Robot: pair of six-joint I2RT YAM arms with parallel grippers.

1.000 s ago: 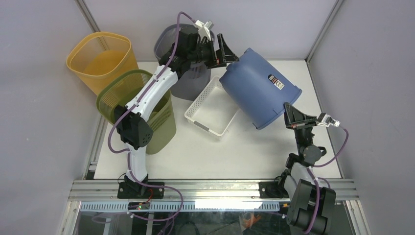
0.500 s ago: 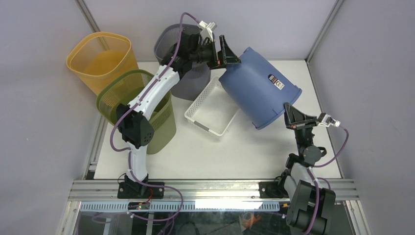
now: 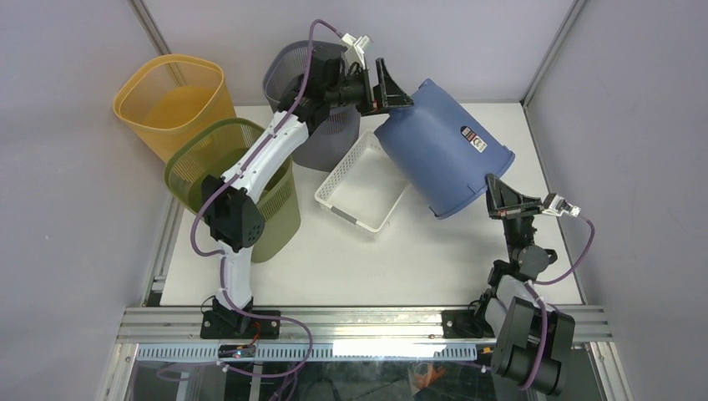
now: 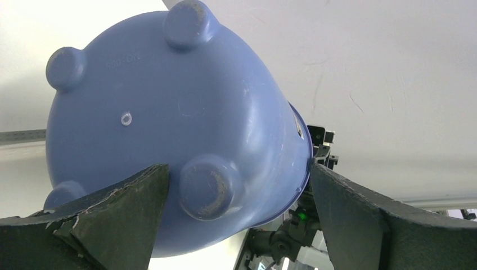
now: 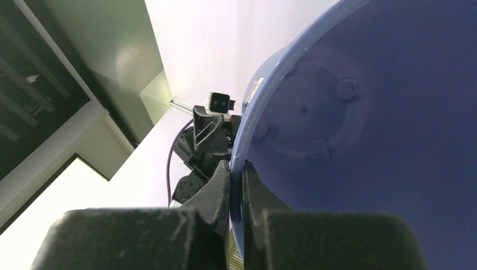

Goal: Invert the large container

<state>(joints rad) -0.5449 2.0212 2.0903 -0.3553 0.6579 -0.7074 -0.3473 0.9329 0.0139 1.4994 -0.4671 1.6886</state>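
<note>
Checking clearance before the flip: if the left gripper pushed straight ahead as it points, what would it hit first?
Most likely the blue bin; its footed bottom sits inside the open left gripper.

blue large container (image 3: pixel 442 150), yellow mesh bin (image 3: pixel 138 121), olive-green mesh bin (image 3: pixel 280 221), grey mesh bin (image 3: pixel 326 146), white tray (image 3: pixel 359 192)

Sticker (image 3: pixel 473 140) on side of blue bin (image 3: pixel 438 159), right of centre, too small to read, embossed word (image 4: pixel 121 59) on base, illegible
</note>
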